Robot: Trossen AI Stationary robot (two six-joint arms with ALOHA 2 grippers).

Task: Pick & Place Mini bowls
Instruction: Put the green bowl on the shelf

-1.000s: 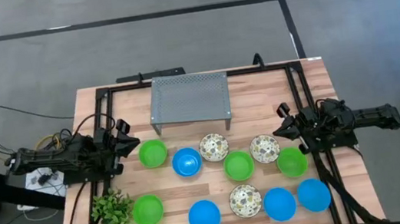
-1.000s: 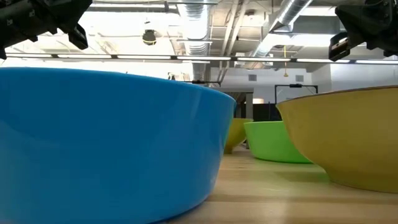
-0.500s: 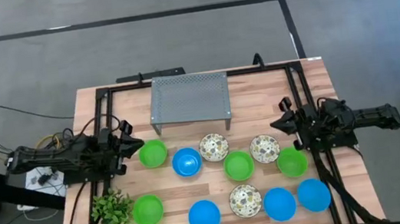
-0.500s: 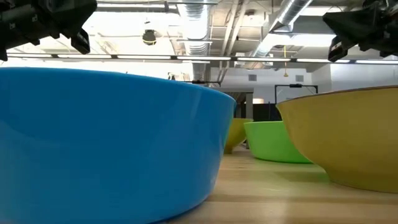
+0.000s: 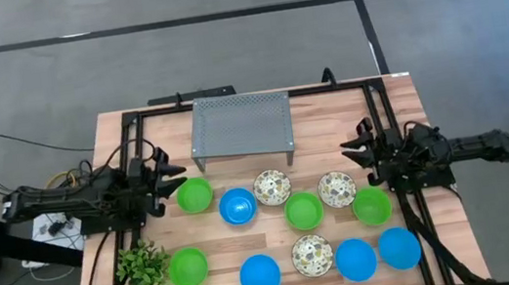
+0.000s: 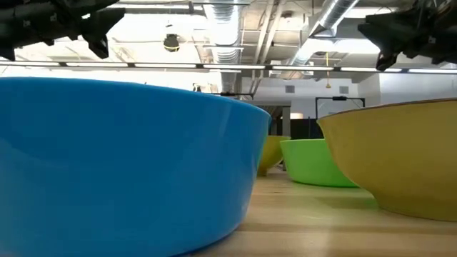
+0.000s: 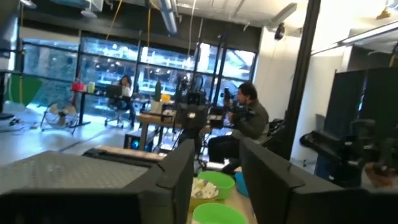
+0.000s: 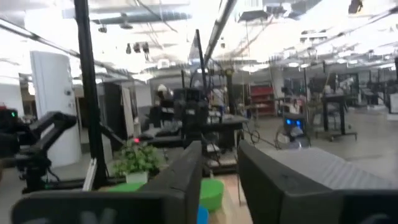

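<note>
Parted since a second ago, both empty pincers, left pincer and right pincer, are seen flanking the mini bowls spread across the desk; each is best lowered squarely over the nearest green bowl's rim.

In the low view, a big blue bowl fills the left side and is cut off by the picture's left and bottom edges; it hides most of the desk behind it. A yellowish bowl is cut by the right edge. Both arms show only as dark parts at the top corners. In the left wrist view, the seated person is blurred.
</note>
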